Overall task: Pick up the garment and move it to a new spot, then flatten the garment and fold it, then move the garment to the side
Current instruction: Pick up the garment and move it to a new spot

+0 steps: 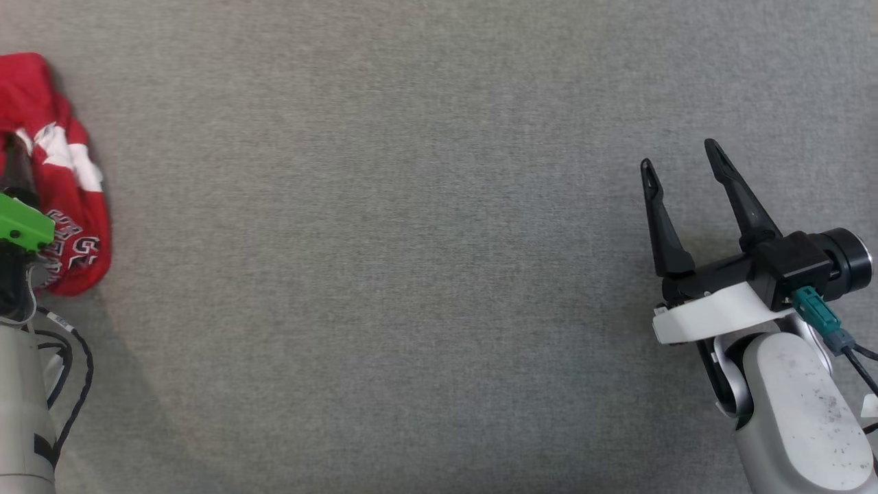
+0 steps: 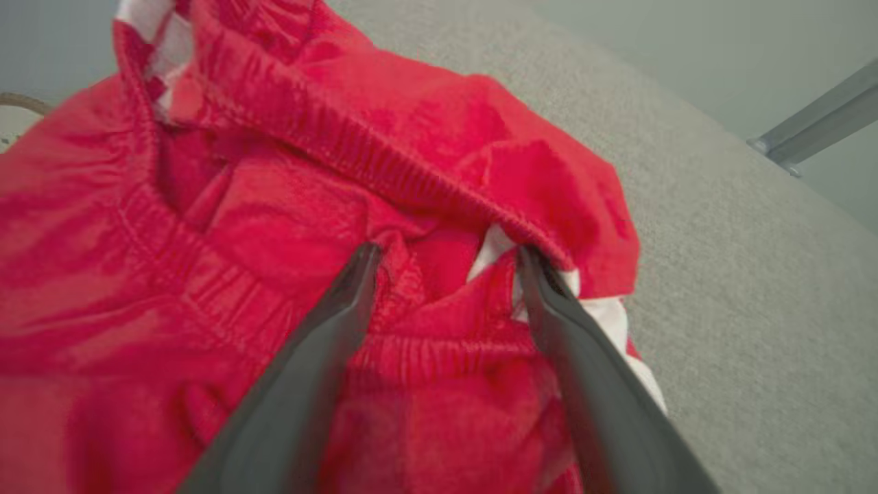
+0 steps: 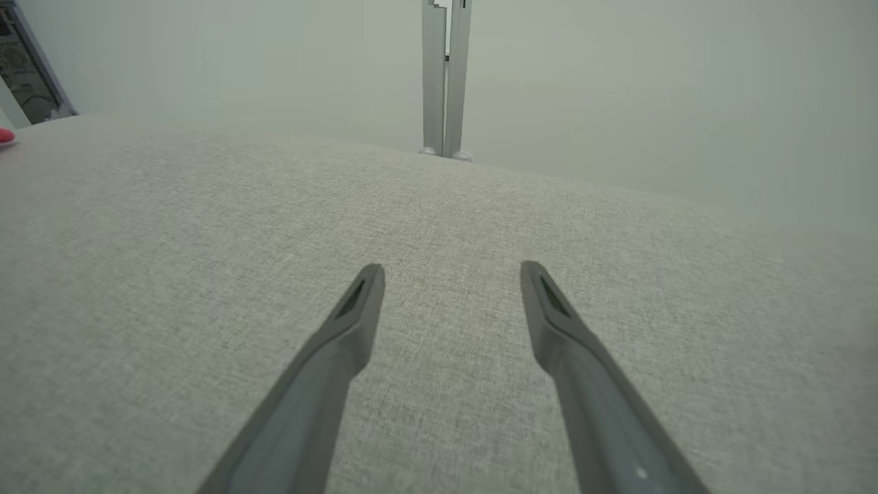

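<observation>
The garment [image 1: 65,206] is a crumpled red piece with white patches and printed lettering, lying at the far left edge of the grey table in the head view. In the left wrist view the red garment [image 2: 288,199] shows an elastic waistband. My left gripper [image 2: 446,257] is open, its two dark fingers spread and pressed down into the folds by the waistband, with cloth lying between them. Its green-topped wrist [image 1: 20,226] sits over the garment. My right gripper [image 1: 679,161] hovers open over bare cloth at the right, far from the garment, and its open fingers [image 3: 449,274] hold nothing.
A grey fabric tabletop [image 1: 411,274] spreads between the two arms. Black cables [image 1: 72,370] loop beside the left forearm. A metal post [image 3: 444,75] stands beyond the far table edge, another bar [image 2: 816,123] past the edge near the garment.
</observation>
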Robot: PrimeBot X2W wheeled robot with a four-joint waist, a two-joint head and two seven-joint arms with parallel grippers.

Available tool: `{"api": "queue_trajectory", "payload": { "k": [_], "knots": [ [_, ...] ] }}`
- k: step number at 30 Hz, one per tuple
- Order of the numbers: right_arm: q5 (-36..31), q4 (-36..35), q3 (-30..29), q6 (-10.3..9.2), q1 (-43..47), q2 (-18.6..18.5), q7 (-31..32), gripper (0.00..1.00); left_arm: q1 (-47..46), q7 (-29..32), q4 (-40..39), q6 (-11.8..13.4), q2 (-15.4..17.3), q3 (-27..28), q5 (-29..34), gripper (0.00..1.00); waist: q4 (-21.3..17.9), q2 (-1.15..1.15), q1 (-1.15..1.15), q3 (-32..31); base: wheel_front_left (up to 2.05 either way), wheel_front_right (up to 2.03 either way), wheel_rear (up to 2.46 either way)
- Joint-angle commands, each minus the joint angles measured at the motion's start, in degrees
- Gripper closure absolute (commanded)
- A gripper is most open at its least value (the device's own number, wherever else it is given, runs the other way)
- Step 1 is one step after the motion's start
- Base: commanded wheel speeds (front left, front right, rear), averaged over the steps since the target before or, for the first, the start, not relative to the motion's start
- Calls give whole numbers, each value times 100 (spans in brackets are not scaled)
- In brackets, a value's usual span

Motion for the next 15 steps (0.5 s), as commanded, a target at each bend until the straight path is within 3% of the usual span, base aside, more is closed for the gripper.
{"api": "queue_trajectory", "payload": {
  "k": [1,7,8,10,11,15],
  "knots": [
    [-5,-22,-11,-12,-36,15,-48,0,-55,190,74,-23,-19,-22,-49,0,-607,0,-1,569,0,0,0],
    [-38,-2,-15,-12,-78,73,-72,0,196,1306,717,343,-306,-150,-211,0,-651,0,-1,425,0,0,0],
    [-36,25,-14,-12,-76,80,-77,0,260,1532,813,395,-361,-187,-231,8,-642,0,-1,370,0,0,0],
    [-15,70,-8,-12,-68,93,-80,0,355,1760,865,400,-404,-236,-258,93,-612,0,-1,257,0,0,0],
    [1,91,-10,-12,-60,98,-83,0,403,1858,852,400,-414,-257,-268,100,-591,0,-1,192,0,0,0],
    [67,212,9,-12,-19,138,-83,0,563,1827,525,342,-182,-191,-258,100,-515,0,-1,-120,0,0,0]
  ]
}}
